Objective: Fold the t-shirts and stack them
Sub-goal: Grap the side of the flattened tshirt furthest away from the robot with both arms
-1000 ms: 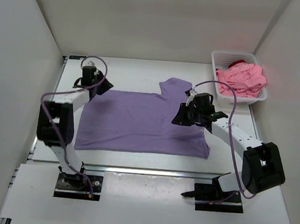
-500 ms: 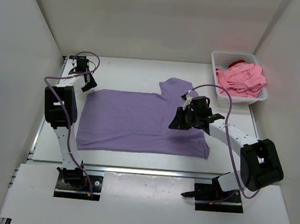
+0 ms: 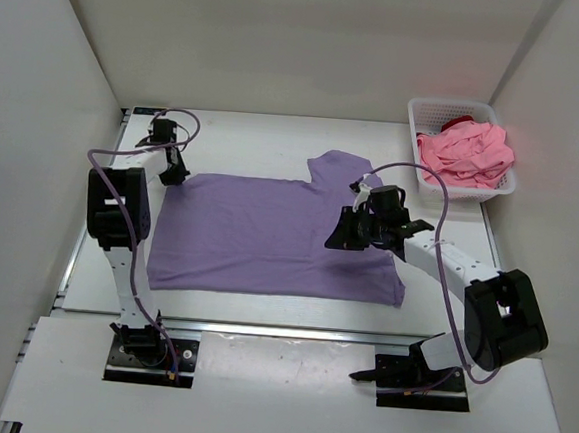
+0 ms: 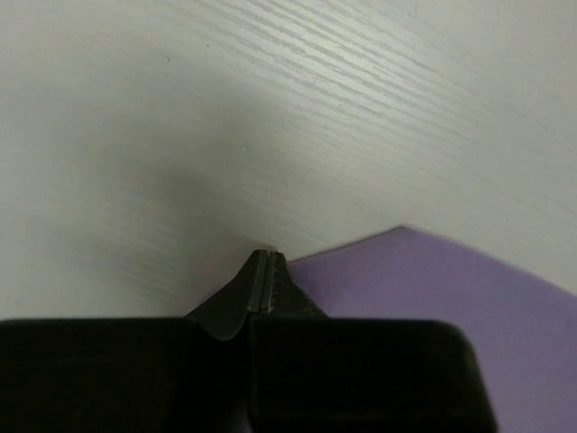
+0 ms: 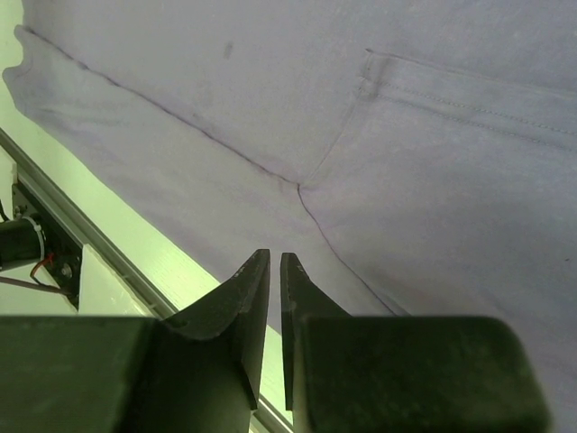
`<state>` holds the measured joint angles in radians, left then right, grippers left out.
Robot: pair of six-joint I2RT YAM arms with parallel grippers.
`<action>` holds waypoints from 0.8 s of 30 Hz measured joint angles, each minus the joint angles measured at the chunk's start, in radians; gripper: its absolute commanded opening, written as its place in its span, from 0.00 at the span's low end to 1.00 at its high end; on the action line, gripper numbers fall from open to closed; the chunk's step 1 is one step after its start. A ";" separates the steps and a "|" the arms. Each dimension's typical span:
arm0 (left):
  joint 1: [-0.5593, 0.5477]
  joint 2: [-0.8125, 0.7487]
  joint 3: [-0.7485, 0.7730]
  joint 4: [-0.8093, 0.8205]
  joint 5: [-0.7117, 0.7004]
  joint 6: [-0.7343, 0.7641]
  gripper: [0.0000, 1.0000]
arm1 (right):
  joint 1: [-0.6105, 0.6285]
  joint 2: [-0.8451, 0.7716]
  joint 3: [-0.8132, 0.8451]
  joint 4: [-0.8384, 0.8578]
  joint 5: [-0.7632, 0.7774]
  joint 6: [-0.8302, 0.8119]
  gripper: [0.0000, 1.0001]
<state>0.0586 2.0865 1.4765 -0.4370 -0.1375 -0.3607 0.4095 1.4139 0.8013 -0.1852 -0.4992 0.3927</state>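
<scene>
The lavender t-shirt (image 3: 268,237) lies spread flat in the middle of the table, one sleeve toward the far right. My left gripper (image 3: 175,174) is shut, its tips (image 4: 263,257) at the edge of the shirt's far left corner (image 4: 433,307); no fabric shows between them. My right gripper (image 3: 340,239) hovers over the shirt's right part (image 5: 361,135), its jaws (image 5: 275,257) nearly closed on nothing. The pink t-shirt (image 3: 467,152) is heaped in the basket, with a bit of the dark red t-shirt (image 3: 462,121) behind it.
The white lattice basket (image 3: 422,122) stands at the far right corner. White walls enclose the table on three sides. A metal rail (image 3: 261,327) runs along the near edge, also in the right wrist view (image 5: 54,194).
My left gripper swung out to the far left, then came back to the shirt's far left corner. My right gripper shifted slightly left, then stayed still.
</scene>
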 measured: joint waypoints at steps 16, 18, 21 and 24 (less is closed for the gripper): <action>-0.035 -0.620 -0.425 0.242 -0.100 -0.034 0.41 | 0.002 -0.034 -0.018 0.021 -0.014 0.008 0.10; -0.013 -0.557 -0.383 0.249 -0.085 -0.043 0.42 | 0.003 -0.034 -0.019 0.022 -0.016 0.009 0.10; 0.023 -0.319 -0.204 0.194 -0.049 -0.043 0.46 | 0.005 -0.034 -0.019 0.022 -0.016 0.011 0.10; 0.044 -0.118 -0.076 0.140 -0.010 -0.043 0.51 | 0.009 -0.035 -0.023 0.023 -0.016 0.015 0.11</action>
<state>0.1024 1.9682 1.4010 -0.2966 -0.1471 -0.4042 0.4183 1.3785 0.7788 -0.1627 -0.5152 0.4080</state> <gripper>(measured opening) 0.483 0.101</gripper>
